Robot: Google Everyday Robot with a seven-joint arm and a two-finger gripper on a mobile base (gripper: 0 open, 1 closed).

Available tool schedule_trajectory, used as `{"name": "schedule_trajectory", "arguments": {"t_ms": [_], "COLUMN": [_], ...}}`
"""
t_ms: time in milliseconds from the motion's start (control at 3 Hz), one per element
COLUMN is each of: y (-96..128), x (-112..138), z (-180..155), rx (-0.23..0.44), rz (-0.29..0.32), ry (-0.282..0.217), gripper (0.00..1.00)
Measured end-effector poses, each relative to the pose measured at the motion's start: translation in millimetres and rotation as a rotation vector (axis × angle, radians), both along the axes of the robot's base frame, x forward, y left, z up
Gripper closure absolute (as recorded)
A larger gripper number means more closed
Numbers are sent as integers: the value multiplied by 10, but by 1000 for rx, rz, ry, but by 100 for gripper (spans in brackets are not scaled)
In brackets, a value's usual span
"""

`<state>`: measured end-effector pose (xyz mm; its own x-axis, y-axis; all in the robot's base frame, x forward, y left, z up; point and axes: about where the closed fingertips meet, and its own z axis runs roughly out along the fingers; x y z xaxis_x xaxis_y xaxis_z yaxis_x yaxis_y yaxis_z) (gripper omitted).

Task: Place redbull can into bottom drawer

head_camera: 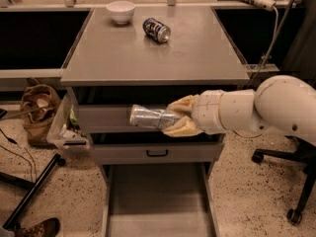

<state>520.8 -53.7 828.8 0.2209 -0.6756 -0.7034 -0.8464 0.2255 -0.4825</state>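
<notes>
My gripper (174, 117) is shut on the redbull can (148, 117), a slim silver can held sideways in front of the top drawer's face. The white arm (256, 111) reaches in from the right. The bottom drawer (158, 201) is pulled out below, a wide shallow grey tray, and the can hangs well above it. A shorter dark blue can (157, 29) lies on its side on the cabinet top (148, 58).
A white bowl (121, 10) stands at the back of the cabinet top. The middle drawer (157, 153) has a black handle. A brown bag (38, 107) and a plastic bin (66, 127) sit on the floor to the left. An office chair base (296, 181) is at the right.
</notes>
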Motion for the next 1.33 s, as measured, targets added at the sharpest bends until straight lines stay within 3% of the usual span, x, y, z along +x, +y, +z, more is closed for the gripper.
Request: {"name": "schedule_trajectory", "arguments": {"t_ms": [333,667,1000,1333], "y": [71,298,509,830], "x": [-71,-139,-209,-92], "z": [-96,-731,-1627,-2211], "rx": [9,19,10,-27], "rz": [4,3,-36,-15], "ry": [20,93,188,237], "gripper": [100,100,100,100]}}
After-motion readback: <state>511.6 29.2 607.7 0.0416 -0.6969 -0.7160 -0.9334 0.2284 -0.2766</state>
